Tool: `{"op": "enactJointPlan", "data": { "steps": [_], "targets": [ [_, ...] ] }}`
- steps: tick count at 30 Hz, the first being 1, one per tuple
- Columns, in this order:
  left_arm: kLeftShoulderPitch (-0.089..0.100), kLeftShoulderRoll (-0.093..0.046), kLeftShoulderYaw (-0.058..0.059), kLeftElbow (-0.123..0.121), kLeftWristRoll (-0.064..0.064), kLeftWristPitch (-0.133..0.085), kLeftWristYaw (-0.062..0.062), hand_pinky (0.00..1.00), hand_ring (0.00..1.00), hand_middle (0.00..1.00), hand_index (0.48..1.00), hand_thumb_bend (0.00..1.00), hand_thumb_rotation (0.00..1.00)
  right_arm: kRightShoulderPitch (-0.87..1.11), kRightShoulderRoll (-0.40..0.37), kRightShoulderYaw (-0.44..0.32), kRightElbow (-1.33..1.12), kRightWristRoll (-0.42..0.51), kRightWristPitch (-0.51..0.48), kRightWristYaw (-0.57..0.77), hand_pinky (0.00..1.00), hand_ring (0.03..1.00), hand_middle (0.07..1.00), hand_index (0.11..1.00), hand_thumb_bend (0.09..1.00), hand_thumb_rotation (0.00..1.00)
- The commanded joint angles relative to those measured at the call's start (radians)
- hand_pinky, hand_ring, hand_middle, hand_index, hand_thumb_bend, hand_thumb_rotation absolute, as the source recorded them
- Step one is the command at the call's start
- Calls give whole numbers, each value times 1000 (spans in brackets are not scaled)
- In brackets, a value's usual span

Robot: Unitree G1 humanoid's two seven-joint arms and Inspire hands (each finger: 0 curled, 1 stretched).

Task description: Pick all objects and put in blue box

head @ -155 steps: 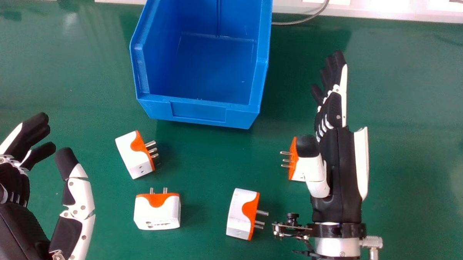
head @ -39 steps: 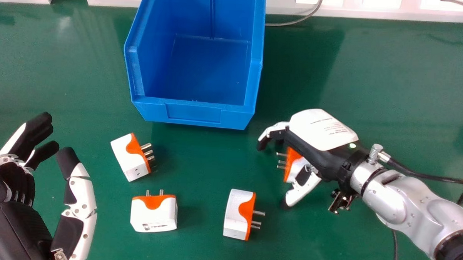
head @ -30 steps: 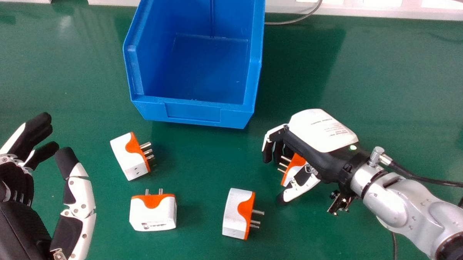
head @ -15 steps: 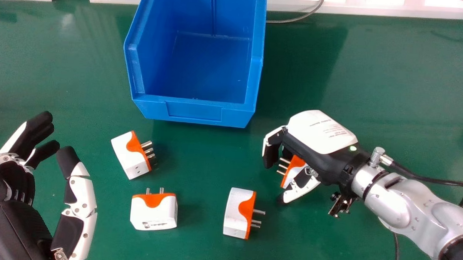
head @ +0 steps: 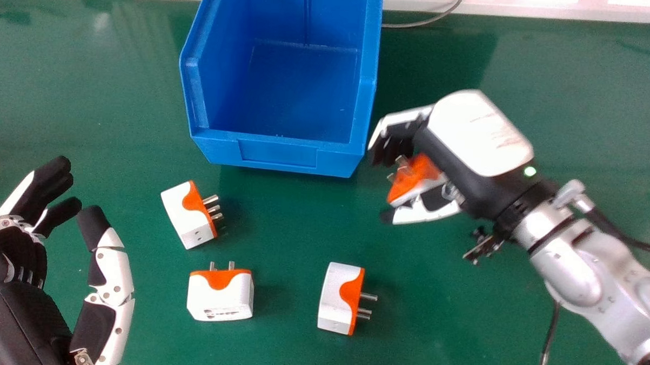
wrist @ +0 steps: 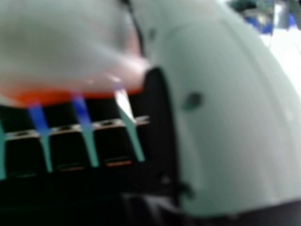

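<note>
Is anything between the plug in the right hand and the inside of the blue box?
Yes: the right wall of the box, and nearer the plug, the curled fingers of the right hand. Nothing else visible lies between.

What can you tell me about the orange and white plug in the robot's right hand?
The plug is a small block, apparently hard plastic, with an orange face and a white body partly hidden by the hand. At least two metal pins stick out of the orange side, towards the fingers. It sits tilted in the curled right hand, the thumb against it. It seems clear of the table, right of the blue box, not inside.
</note>
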Motion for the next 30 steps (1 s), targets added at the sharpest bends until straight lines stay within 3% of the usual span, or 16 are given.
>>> {"op": "enactJointPlan", "data": {
  "steps": [1,3,7,10,17,22,27,30],
  "targets": [
    [18,-73,5,-18,10,-10,3,656,718,719,729,251,0,17,-12,-39,-71,28,-9,-22,383,457,478,486,502,0],
    [17,-73,3,-19,5,-9,1,656,718,719,728,251,0,31,-6,-59,-102,39,-21,-28,374,444,491,493,501,0],
    [13,-73,7,-19,11,-5,2,656,714,715,728,255,0,41,12,-74,-134,32,-59,-60,354,436,506,484,499,0],
    [8,-70,6,-13,4,-9,-1,659,717,718,728,256,0,30,39,-68,-143,38,-80,-67,363,444,506,463,500,0],
    [4,-74,13,-14,28,-1,7,652,714,719,727,257,0,-72,89,-45,-115,15,-145,-75,418,447,499,475,502,0],
    [5,-80,7,-9,27,-14,14,659,719,721,726,261,0,-126,114,-42,-126,5,-161,-70,361,441,496,488,501,0],
    [13,-83,9,-11,51,-7,29,649,710,717,724,262,0,-120,108,-40,-135,53,-148,17,364,428,479,502,501,0],
    [18,-79,6,-11,50,-8,31,653,714,720,729,263,0,-102,99,-47,-135,78,-120,80,379,436,476,517,500,0]
  ]
}}
